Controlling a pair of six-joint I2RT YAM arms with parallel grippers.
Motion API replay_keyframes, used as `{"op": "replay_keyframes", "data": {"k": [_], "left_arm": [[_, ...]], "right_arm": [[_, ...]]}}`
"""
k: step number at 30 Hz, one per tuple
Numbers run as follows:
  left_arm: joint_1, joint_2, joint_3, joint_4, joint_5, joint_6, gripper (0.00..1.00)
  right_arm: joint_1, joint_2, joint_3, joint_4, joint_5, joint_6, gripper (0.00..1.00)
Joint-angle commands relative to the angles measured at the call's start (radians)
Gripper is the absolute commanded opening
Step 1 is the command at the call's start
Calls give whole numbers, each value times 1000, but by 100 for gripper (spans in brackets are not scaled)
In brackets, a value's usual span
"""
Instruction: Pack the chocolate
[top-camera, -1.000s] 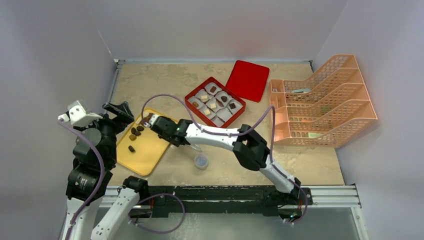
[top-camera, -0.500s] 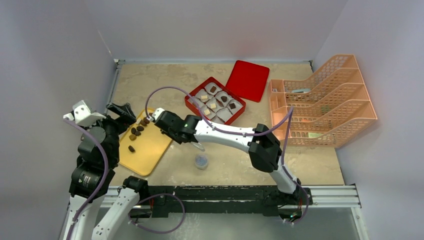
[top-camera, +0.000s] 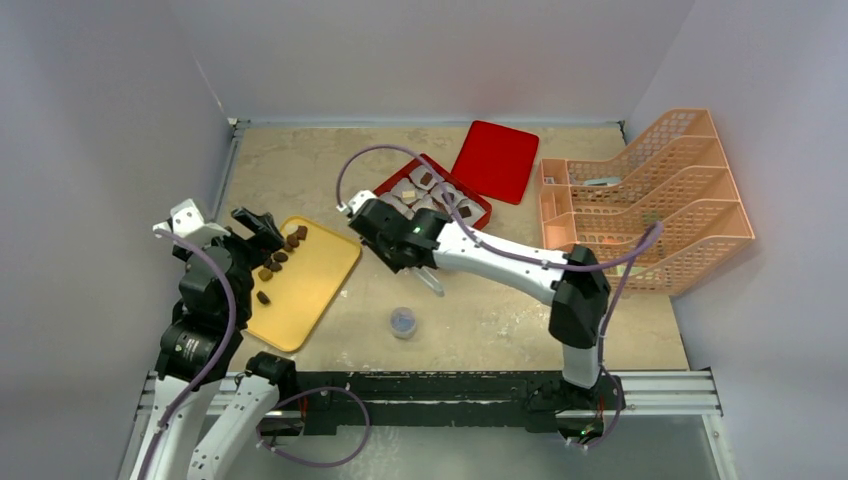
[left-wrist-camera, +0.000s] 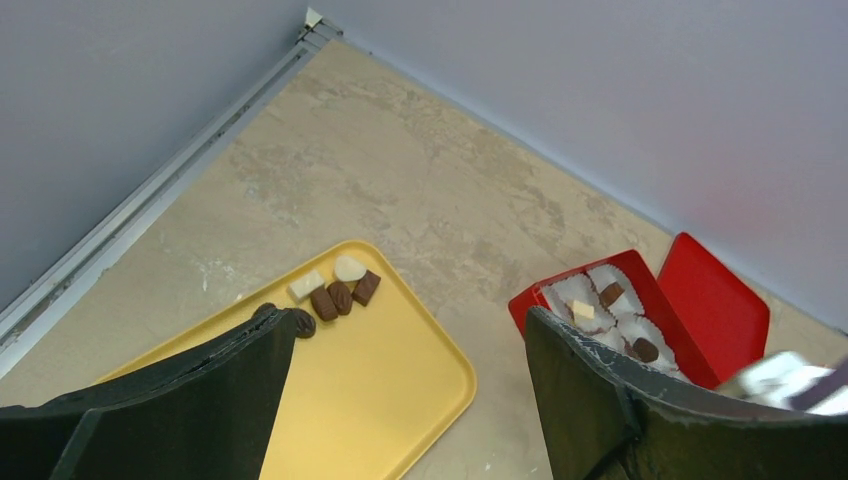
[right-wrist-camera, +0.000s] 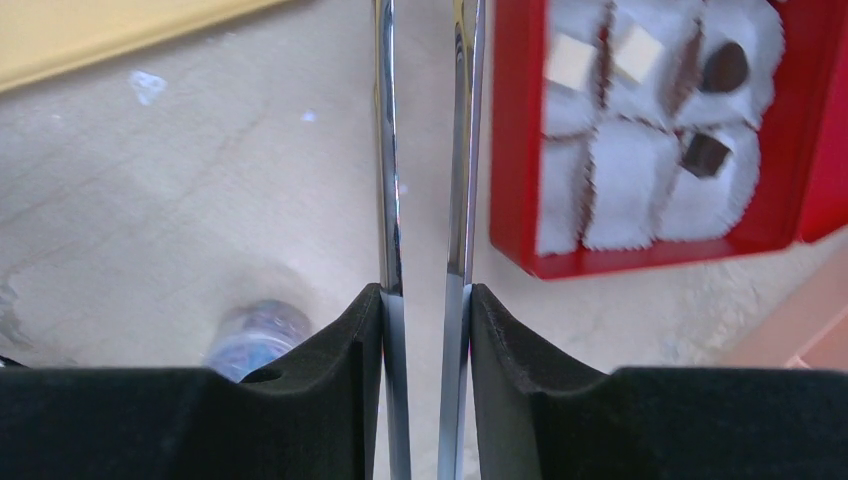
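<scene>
1. Your right pincer (right-wrist-camera: 424, 295) is clenched on metal tweezers (right-wrist-camera: 463, 150). The black pads press both blades from outside, and a narrow gap shows between the blades.
2. The tweezer tips run off the top of the right wrist view. You cannot tell whether they pinch anything.
3. In that view the blades lie just left of the red box (right-wrist-camera: 510, 130), along its wall and above beige tabletop (top-camera: 300, 165). From the top camera the pincer overlaps the box's near-left corner.
4. Your left pincer (left-wrist-camera: 408, 318) is released, fingers spread wide with nothing between them. It sits well left of the red box, above the yellow tray (top-camera: 305, 295).
5. The tray lies left of the red box and nearer the arm bases, apart from it.
6. The chocolate (left-wrist-camera: 341, 297) is in two places. One lot is on the tray, clustered along the edge turned away from the red box: brown lumps, a white square, a cream oval and one lone dark lump.
7. The other lot sits inside the red box in white paper liners (right-wrist-camera: 620, 180). The right wrist view shows two tan pieces and two dark.
8. A small grey-blue cap (top-camera: 402, 322) stands on the tabletop in front of the red box, towards the bases and well apart.
9. A red lid (top-camera: 495, 160) lies flat just beside the box's far-right side.
10. A peach mesh file rack (top-camera: 650, 200) stands further right of the box.
</scene>
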Motion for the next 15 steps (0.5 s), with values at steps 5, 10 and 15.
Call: {"op": "replay_keyframes", "data": {"k": [5, 10, 15], "left_arm": [[3, 62, -50, 96, 50, 13, 84], [2, 87, -61, 102, 63, 17, 84], [3, 95, -63, 108, 72, 19, 84]], "right_arm": [[-110, -194, -127, -117, 51, 92, 28], [-163, -237, -193, -176, 40, 127, 29], [-209, -251, -239, -185, 23, 143, 29]]}}
